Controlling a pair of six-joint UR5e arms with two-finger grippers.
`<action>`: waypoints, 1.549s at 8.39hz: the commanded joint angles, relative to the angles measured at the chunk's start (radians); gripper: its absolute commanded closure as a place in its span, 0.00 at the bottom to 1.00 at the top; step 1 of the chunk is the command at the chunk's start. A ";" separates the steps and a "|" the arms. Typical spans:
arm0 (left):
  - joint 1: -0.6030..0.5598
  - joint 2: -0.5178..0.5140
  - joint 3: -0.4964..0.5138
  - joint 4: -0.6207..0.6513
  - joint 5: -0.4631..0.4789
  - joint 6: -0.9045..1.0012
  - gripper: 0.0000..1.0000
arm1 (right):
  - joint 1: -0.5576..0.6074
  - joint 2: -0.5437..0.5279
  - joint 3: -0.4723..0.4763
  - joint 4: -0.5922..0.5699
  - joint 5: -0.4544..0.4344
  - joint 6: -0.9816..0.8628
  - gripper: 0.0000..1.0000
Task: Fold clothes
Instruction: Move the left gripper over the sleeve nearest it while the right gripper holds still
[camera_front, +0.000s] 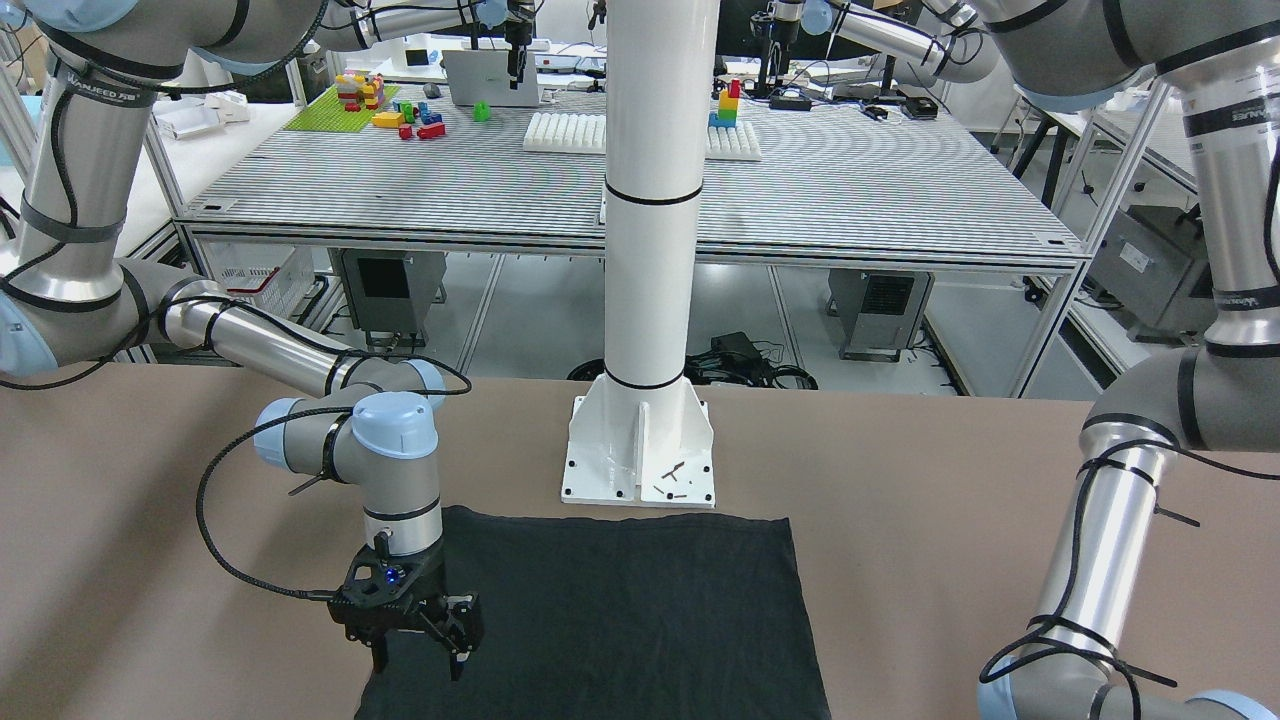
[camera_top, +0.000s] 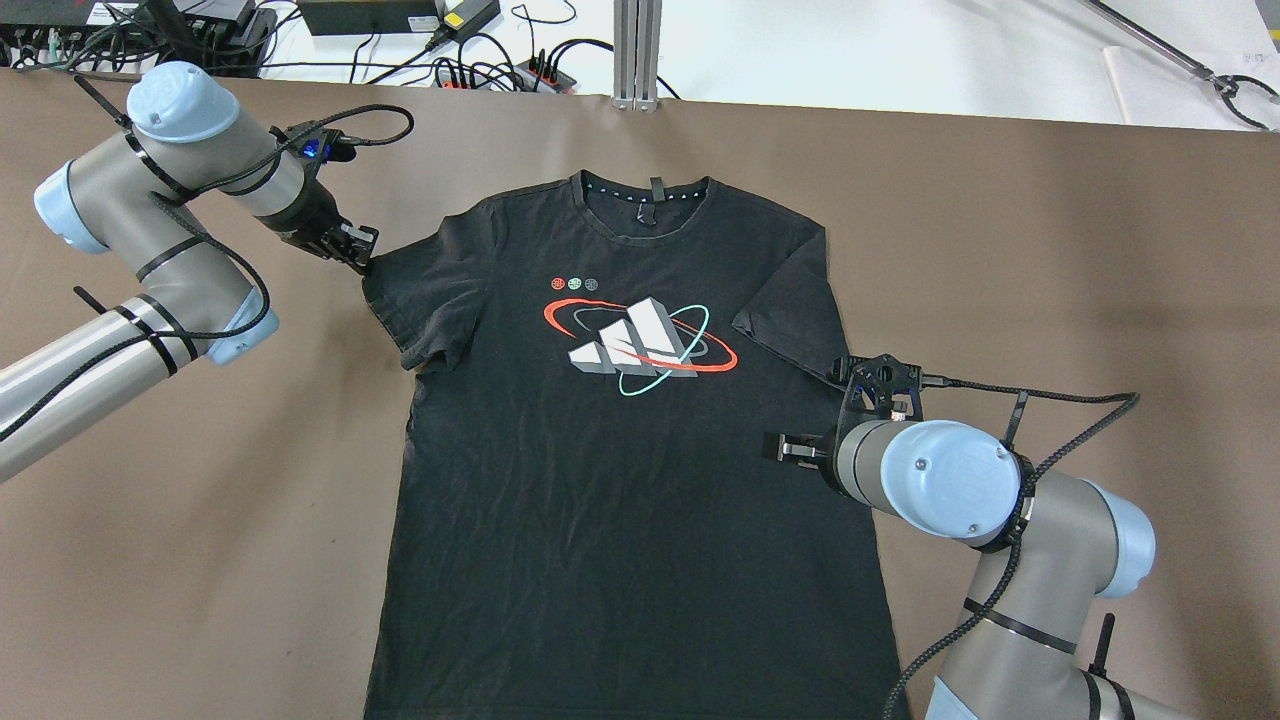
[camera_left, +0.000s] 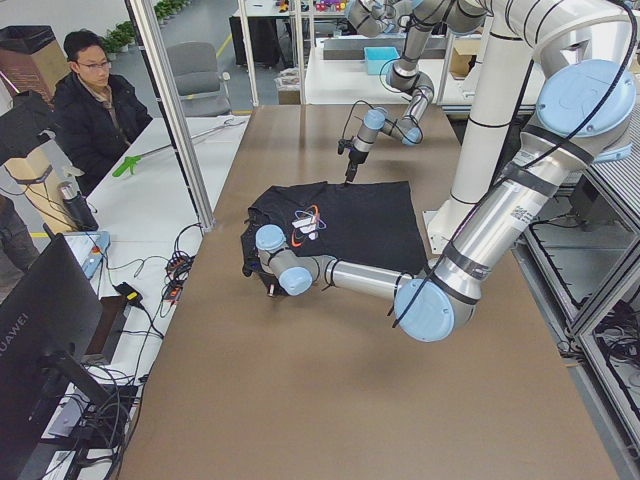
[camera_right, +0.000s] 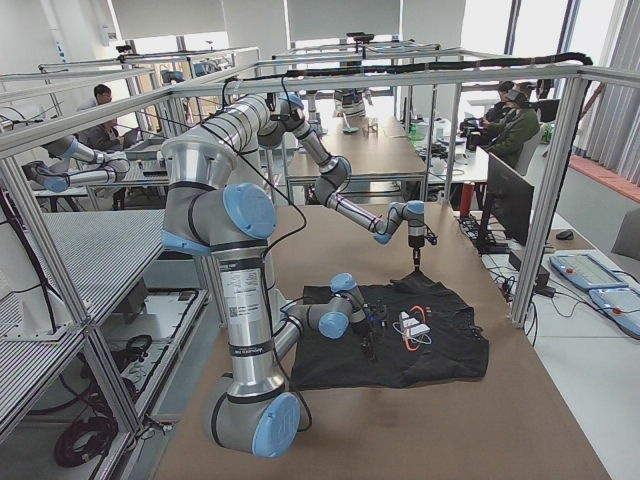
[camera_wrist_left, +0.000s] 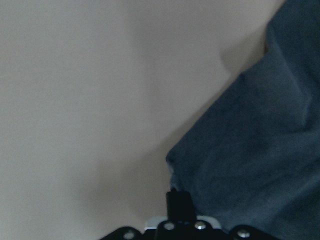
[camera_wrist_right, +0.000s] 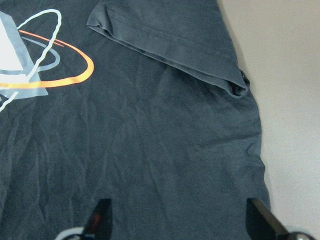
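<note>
Wrinkles run across the black shirt (camera_top: 640, 500), which lies flat and print-up on the brown table (camera_top: 1000, 250). Its collar is at the far side and its hem is near me, just short of the white pole's base plate (camera_front: 640, 460). My left gripper (camera_top: 358, 258) sits at the far left, at the outer edge of the left sleeve (camera_top: 430, 300). My left wrist camera shows only one dark finger (camera_wrist_left: 180, 202) against the cloth's edge, but that gripper is clenched on the sleeve. My right gripper (camera_front: 420, 665) is released, with its two fingers (camera_wrist_right: 102, 222) spread wide and pointing down over the shirt's right side, just nearer to me than the right sleeve (camera_top: 790, 300). That sleeve lies partly over the body of the shirt. The right fingertips do not touch the cloth.
</note>
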 joint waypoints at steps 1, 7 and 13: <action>0.005 0.057 -0.183 0.005 -0.012 -0.124 1.00 | 0.000 0.000 0.000 0.000 0.000 0.000 0.06; 0.083 -0.119 -0.097 0.006 0.043 -0.310 1.00 | 0.000 0.003 -0.003 0.002 0.003 -0.002 0.06; 0.162 -0.188 -0.030 -0.003 0.165 -0.386 1.00 | -0.003 0.004 -0.012 0.002 0.003 -0.006 0.06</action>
